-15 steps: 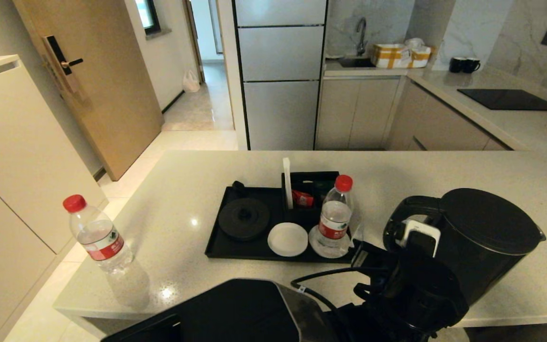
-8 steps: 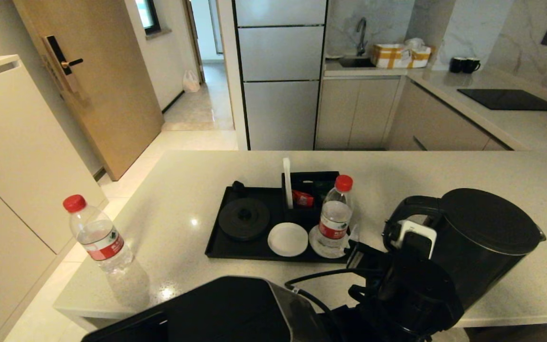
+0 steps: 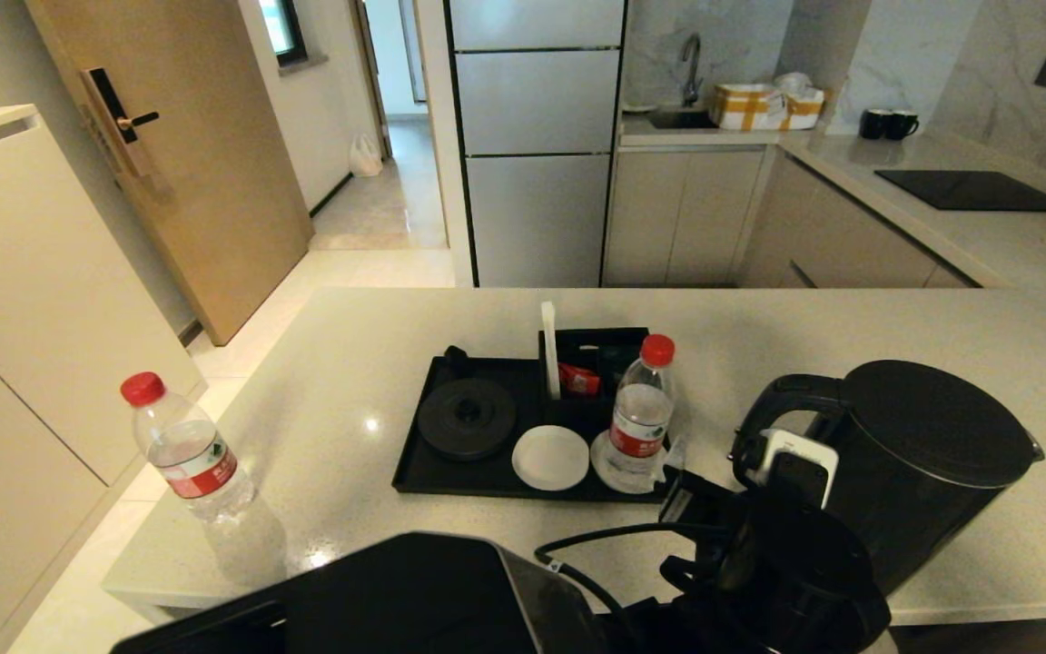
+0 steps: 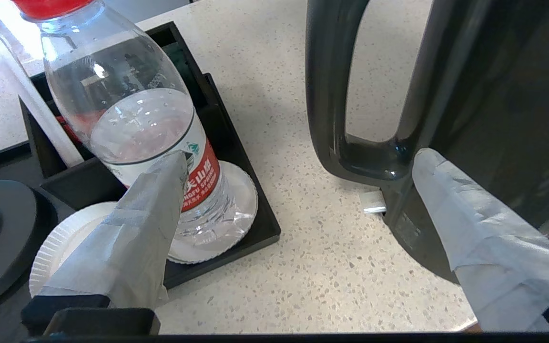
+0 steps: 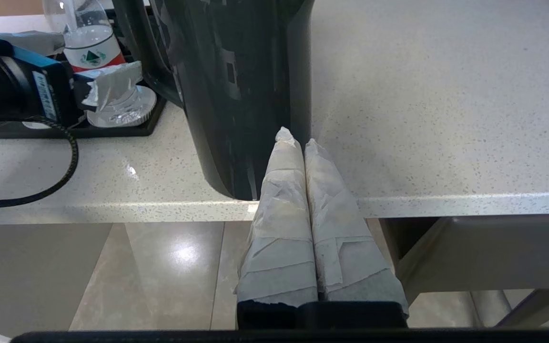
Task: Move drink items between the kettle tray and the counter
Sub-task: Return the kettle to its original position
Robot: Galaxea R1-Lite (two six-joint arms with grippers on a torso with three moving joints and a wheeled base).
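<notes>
on the pale speckled stone bench (image 3: 350, 363), head view, a tall matte black electric kettle (image 3: 922, 454) stands right of the shallow black tray (image 3: 414, 454) holding a clear red-capped bottle (image 3: 641, 413); another bottle (image 3: 187, 450) is far left. left wrist view: the left end effector (image 4: 298, 176) is released, its fingers spanning bottle and kettle handle (image 4: 331, 95); advancing could knock either. right wrist view: the right end effector (image 5: 293, 140) is clenched, empty, beside the kettle.

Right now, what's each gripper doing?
Left gripper: open, empty, between the bottle and the kettle handle.
Right gripper: shut, empty, by the kettle's base.
</notes>
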